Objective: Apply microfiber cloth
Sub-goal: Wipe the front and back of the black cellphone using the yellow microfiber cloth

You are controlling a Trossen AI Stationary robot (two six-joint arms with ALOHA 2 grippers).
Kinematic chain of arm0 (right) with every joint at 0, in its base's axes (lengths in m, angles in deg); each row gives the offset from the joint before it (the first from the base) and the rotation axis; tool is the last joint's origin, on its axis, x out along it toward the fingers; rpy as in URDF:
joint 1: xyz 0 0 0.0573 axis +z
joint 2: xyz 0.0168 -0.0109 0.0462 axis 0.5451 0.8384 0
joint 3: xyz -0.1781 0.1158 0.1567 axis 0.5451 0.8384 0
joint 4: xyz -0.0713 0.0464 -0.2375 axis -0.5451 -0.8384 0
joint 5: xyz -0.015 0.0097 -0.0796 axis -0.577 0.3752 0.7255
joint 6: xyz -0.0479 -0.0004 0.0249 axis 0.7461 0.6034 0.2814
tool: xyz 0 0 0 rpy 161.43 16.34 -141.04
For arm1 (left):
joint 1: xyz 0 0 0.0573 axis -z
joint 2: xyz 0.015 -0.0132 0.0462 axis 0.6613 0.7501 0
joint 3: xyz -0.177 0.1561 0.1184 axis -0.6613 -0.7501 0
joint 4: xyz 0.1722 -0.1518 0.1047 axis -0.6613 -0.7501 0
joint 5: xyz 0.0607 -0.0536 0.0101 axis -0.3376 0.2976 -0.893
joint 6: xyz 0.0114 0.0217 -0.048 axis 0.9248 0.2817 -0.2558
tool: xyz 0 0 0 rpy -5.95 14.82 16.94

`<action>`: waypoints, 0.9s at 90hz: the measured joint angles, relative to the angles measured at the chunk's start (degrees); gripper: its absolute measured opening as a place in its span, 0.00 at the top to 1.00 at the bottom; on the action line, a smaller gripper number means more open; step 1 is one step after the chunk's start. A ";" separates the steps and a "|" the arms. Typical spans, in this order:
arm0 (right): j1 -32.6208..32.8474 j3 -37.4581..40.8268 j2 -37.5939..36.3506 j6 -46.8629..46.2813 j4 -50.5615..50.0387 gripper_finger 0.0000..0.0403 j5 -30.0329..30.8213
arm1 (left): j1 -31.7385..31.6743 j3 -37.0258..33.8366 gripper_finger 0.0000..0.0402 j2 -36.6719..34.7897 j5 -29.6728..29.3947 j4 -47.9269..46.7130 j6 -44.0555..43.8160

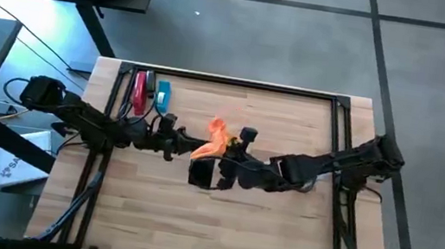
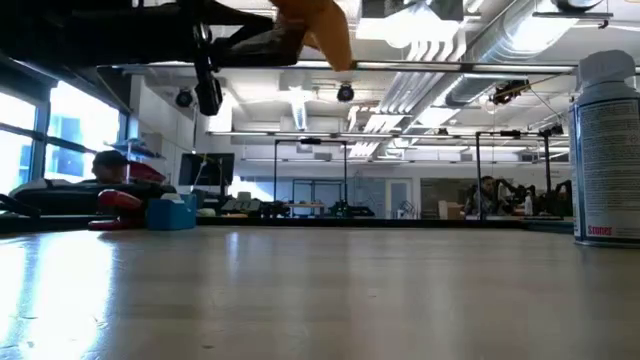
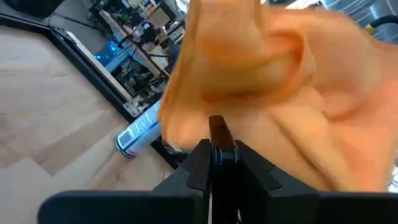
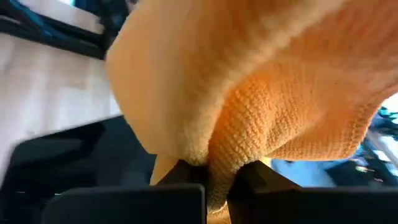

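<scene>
The bright-orange microfiber cloth (image 1: 214,137) is held up above the middle of the table, bunched between my two grippers. My left gripper (image 1: 183,147) reaches in from the table's left and is shut at the cloth's left end. My right gripper (image 1: 227,153) comes from the right and is shut on the cloth (image 4: 261,93), which fills its wrist view. In the low view the cloth (image 2: 322,28) hangs at the top edge, well clear of the tabletop. My left gripper has its shut fingertips (image 3: 217,134) at the cloth's lower left end (image 3: 205,102), coming level from the table's left. The cloth bulges in front of the fingers. It hangs clear of the table. My right gripper pinches a bunched fold of the cloth (image 4: 217,163) between its two fingers (image 4: 186,171), several layers gathered. The fingers come from the table's right. The cloth billows out beyond the fingertips, slack and lifted clear.
A flat black object (image 1: 200,175) is held up off the table in my left gripper. A white spray can (image 2: 606,150) stands toward the near right; it also shows in the left wrist view (image 3: 138,134). Red (image 1: 139,93) and blue (image 1: 162,92) items lie at the far left.
</scene>
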 joint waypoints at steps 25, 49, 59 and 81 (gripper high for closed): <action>-2.29 -0.02 4.98 -1.38 1.76 1.00 -9.15 | -0.04 -0.17 0.94 0.14 -0.66 -0.90 0.10; -0.05 -0.05 4.13 -3.43 0.02 1.00 -19.73 | 0.00 -0.07 0.94 0.09 0.75 0.72 -0.03; 1.70 0.00 3.20 -4.52 -3.11 1.00 -19.37 | 0.00 0.00 0.94 0.01 0.82 1.14 -0.12; 1.43 0.00 2.89 -3.67 -2.89 1.00 -8.75 | -0.04 0.00 0.94 0.01 0.98 1.48 -0.10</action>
